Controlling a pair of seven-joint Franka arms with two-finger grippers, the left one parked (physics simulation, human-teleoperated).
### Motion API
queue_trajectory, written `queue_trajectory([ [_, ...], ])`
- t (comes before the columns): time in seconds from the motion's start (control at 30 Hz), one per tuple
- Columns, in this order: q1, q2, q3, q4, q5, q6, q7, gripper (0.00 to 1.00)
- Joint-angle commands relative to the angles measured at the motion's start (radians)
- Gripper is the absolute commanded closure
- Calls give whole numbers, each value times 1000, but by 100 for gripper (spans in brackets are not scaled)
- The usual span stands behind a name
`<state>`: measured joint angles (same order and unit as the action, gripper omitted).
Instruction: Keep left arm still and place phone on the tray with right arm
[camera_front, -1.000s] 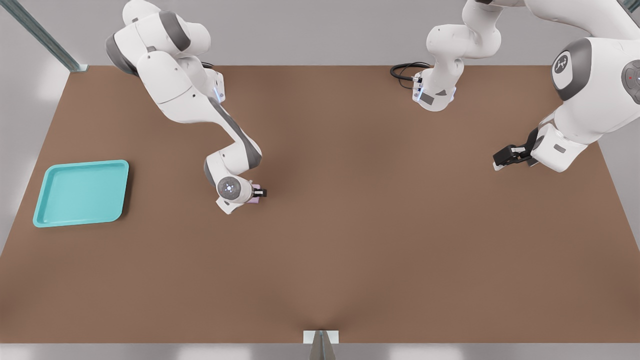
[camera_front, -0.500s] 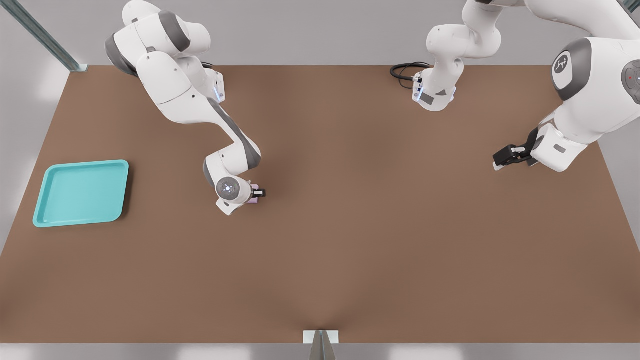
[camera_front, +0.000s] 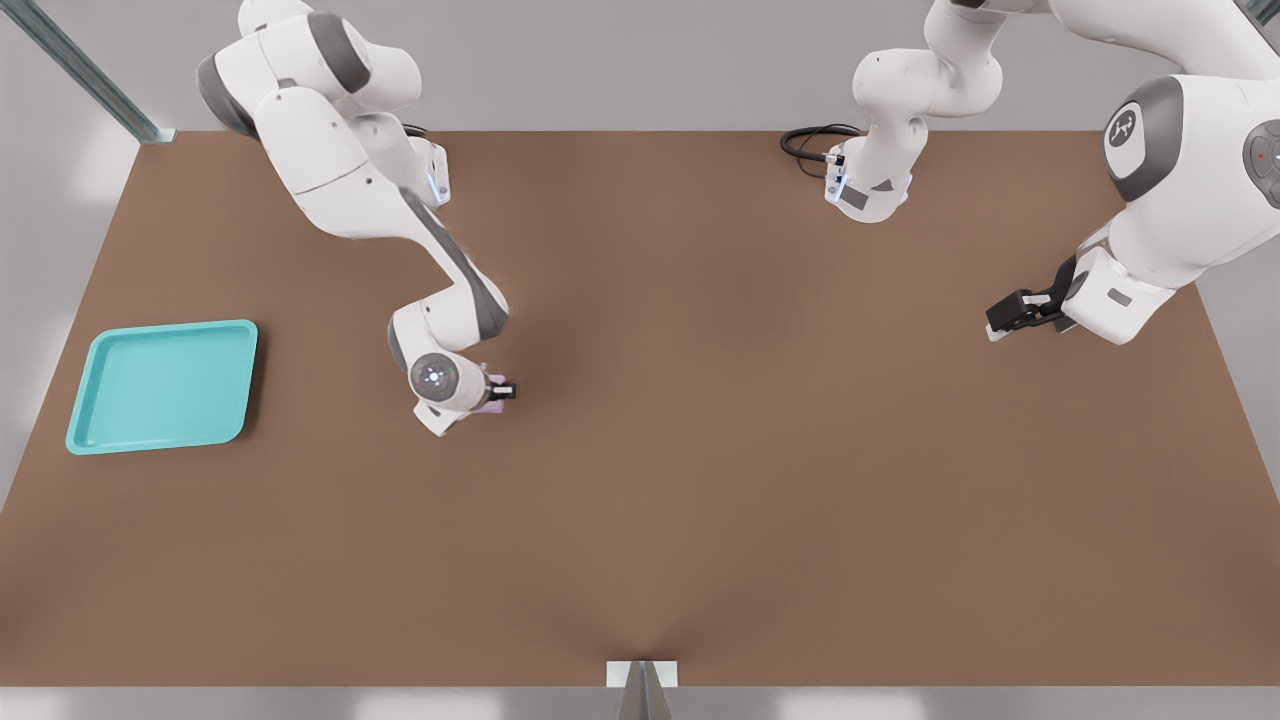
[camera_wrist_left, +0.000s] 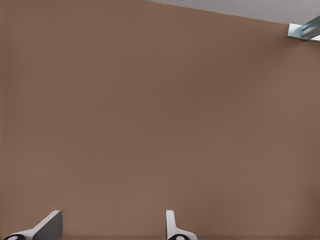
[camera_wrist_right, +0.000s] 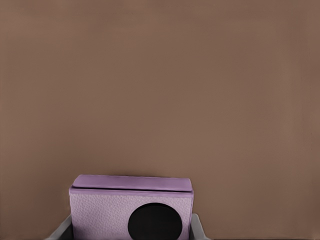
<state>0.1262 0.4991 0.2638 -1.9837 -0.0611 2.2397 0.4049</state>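
— One arm working, the right arm (camera_front: 400, 205). Where's its gripper (camera_front: 497, 392)?

— Over the brown table (camera_front: 760, 450), toward the front view's left, fingers (camera_wrist_right: 199, 229) pinching the lilac phone (camera_wrist_right: 131, 207) from both sides.

— And the tray (camera_front: 84, 437)?

— Turquoise tray sits well apart, near the table's edge at the front view's left. Nothing lies in it.

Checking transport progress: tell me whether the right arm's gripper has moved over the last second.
Yes. The gripper, shut on the phone, has shifted toward the front view's left, closer to the turquoise tray, which has stayed put.
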Motion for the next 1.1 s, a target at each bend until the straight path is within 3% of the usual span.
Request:
queue_trajectory([
  [0.0, -42, -45, 0, 2, -5, -68, -112, 25],
  [0.3, -467, -97, 0, 2, -92, -55, -472, 25],
  [0.47, -724, -44, -8, 25, -118, 18, -830, 25],
  [0.6, -870, 67, -14, 155, -118, 12, -1078, 25],
  [0.73, -938, 124, -14, 164, -118, 20, -1141, 25],
  [0.77, -938, 133, -14, 164, -118, 18, -1141, 24],
  [0.8, -941, 141, -14, 163, -117, 17, -1137, 6],
  [0.83, -945, 145, -14, 163, -115, 17, -1134, 0],
  [0.93, -942, 99, 8, 164, -114, 6, -1123, 0],
  [0.97, -944, 18, 52, 166, -112, -49, -1088, 0],
  [1.0, -933, -62, 152, 212, -115, -182, -967, 0],
  [1.07, -910, -86, 457, 367, -212, -365, -614, 0],
])
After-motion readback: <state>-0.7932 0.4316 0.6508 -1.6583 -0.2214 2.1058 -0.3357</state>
